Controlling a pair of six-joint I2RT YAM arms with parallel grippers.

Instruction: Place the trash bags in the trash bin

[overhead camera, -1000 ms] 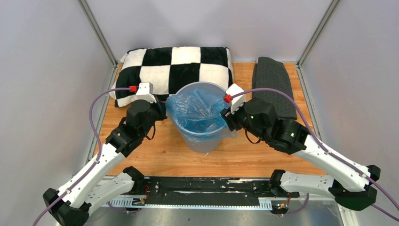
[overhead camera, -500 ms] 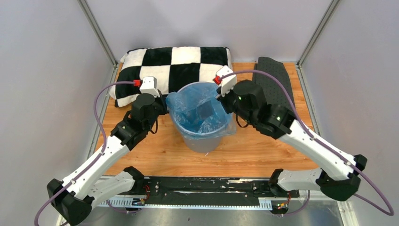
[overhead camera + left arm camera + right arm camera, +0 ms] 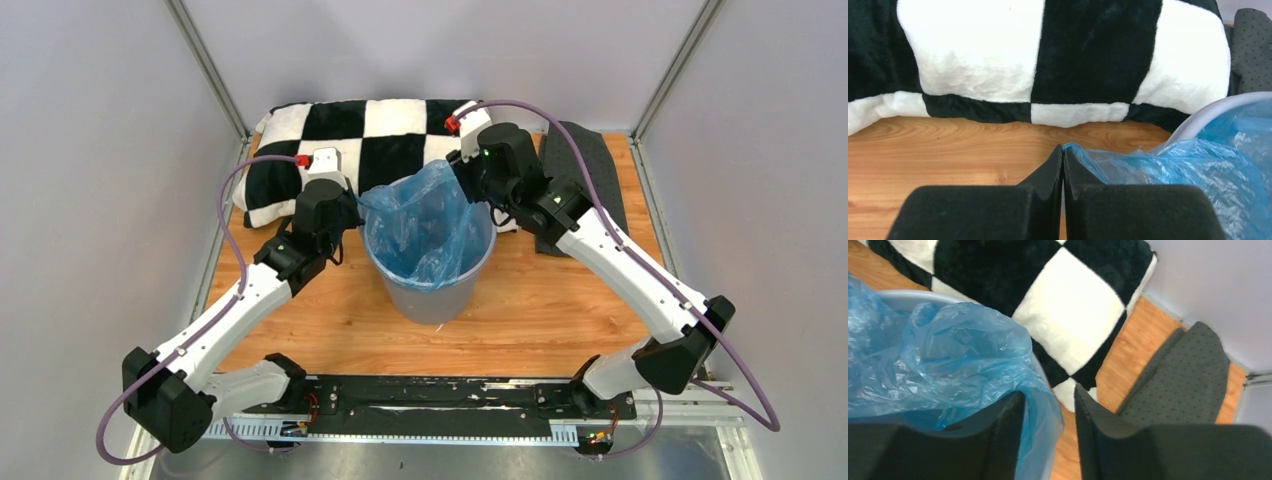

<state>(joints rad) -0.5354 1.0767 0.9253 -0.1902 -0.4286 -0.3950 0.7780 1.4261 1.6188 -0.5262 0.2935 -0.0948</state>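
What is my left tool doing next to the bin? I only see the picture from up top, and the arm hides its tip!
Observer: In the left wrist view the left tool is shut, pinching a corner of the blue bag at its tips.
Operator: Is the right one squeezing the bag too?
Observer: No. The right wrist view shows the right tool open, with crinkly film bulging into the gap beside one finger.
Operator: Where's the corner my left tool has?
Observer: Outside the bin's rim, above the wooden table.
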